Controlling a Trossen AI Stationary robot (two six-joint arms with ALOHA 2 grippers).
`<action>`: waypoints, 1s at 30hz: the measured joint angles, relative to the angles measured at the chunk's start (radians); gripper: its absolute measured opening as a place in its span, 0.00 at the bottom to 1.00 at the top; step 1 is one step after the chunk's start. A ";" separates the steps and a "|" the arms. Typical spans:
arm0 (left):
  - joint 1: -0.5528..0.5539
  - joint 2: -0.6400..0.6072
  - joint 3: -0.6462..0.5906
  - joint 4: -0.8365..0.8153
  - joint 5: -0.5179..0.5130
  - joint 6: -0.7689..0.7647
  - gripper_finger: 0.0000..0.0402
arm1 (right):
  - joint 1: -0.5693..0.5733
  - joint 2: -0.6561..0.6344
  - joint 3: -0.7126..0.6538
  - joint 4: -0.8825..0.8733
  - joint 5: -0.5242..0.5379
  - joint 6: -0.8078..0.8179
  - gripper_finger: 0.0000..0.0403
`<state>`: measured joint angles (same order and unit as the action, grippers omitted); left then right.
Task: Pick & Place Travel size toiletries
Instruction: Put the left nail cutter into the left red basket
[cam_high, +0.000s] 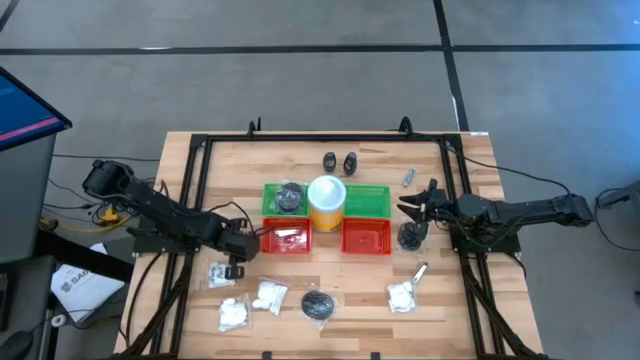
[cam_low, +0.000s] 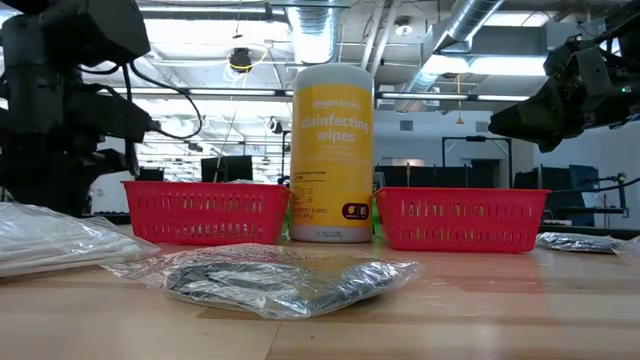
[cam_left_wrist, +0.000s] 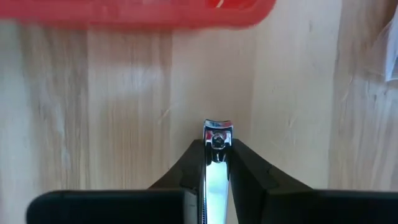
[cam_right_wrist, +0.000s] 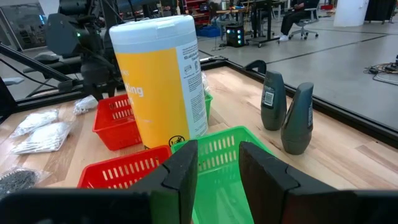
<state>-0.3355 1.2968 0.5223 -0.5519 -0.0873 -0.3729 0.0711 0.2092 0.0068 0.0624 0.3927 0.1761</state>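
My left gripper (cam_high: 234, 268) points down at the table just to the left of the left red tray (cam_high: 287, 240) and is shut on a small silvery nail clipper (cam_left_wrist: 217, 146). My right gripper (cam_right_wrist: 214, 167) waits open and level at the table's right side, with nothing between its fingers. Clear-wrapped white packets (cam_high: 232, 312) and a wrapped dark round pad (cam_high: 318, 305) lie flat near the front edge. Two tiny black bottles (cam_high: 340, 162) stand upright at the far side. My left gripper pinches the nail clipper's two long sides (cam_left_wrist: 216, 163) between its two fingers (cam_left_wrist: 249, 171), coming from above and lying along it. The clipper's riveted end (cam_left_wrist: 217, 135) sticks out past the fingertips toward the table. Whether it is lifted clear I cannot tell.
A yellow wipes cylinder (cam_high: 327, 200) stands in the middle between green trays (cam_high: 368, 200) and red trays (cam_high: 367, 238). One dark pad (cam_high: 288, 197) lies in the left green tray, another (cam_high: 410, 237) beside the right red tray. A black frame (cam_high: 190, 200) borders the table.
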 joint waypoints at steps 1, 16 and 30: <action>0.000 -0.022 -0.002 -0.011 -0.006 -0.010 0.09 | 0.000 0.000 0.000 0.000 0.000 0.000 0.27; 0.000 -0.256 0.002 -0.078 -0.062 -0.185 0.10 | 0.000 0.000 0.000 0.000 0.000 -0.002 0.27; 0.000 -0.374 0.004 0.148 -0.205 -0.208 0.11 | 0.000 0.000 0.000 0.000 0.000 0.000 0.27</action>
<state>-0.3355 0.9230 0.5262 -0.4035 -0.2926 -0.5806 0.0709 0.2092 0.0069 0.0622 0.3927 0.1764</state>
